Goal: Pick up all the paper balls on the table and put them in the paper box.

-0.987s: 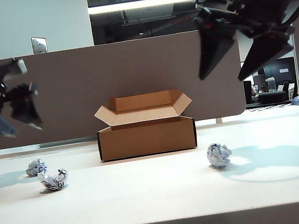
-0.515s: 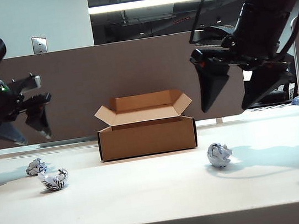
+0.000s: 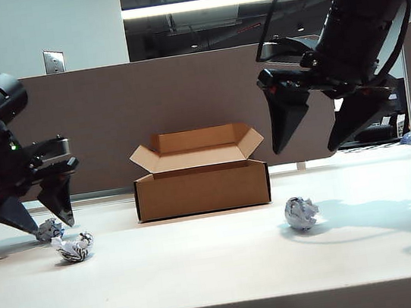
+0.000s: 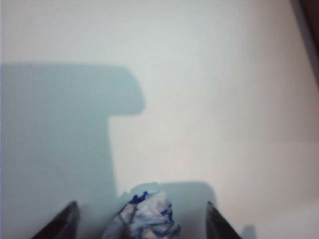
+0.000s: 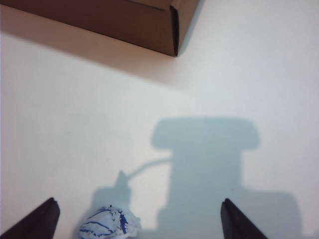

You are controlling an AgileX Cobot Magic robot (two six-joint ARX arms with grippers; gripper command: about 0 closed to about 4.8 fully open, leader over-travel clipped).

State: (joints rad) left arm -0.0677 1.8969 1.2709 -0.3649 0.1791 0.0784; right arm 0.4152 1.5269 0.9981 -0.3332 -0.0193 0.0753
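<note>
Three paper balls lie on the off-white table [image 3: 206, 269]. The far-left paper ball [image 3: 48, 230] [image 4: 145, 219] sits between the fingers of my left gripper [image 3: 47, 224] [image 4: 141, 209], which is open and down at the table, with a gap on both sides of the ball. A second paper ball [image 3: 74, 247] lies just in front of it. The third paper ball [image 3: 301, 213] [image 5: 108, 225] lies right of the paper box [image 3: 203, 189] [image 5: 149, 25]. My right gripper [image 3: 306, 149] [image 5: 138, 200] hangs open well above that ball, nothing between its fingers.
The brown box stands at mid-table with its flaps open, against a grey-brown partition panel [image 3: 182, 96]. The table's front edge [image 3: 227, 304] runs across the near side. The right arm's shadow [image 3: 383, 217] falls on the table to the right.
My left gripper has come down from mid-air to the table around the far-left ball. The right gripper has sunk a little and shifted slightly left. The balls and the box have not moved.
</note>
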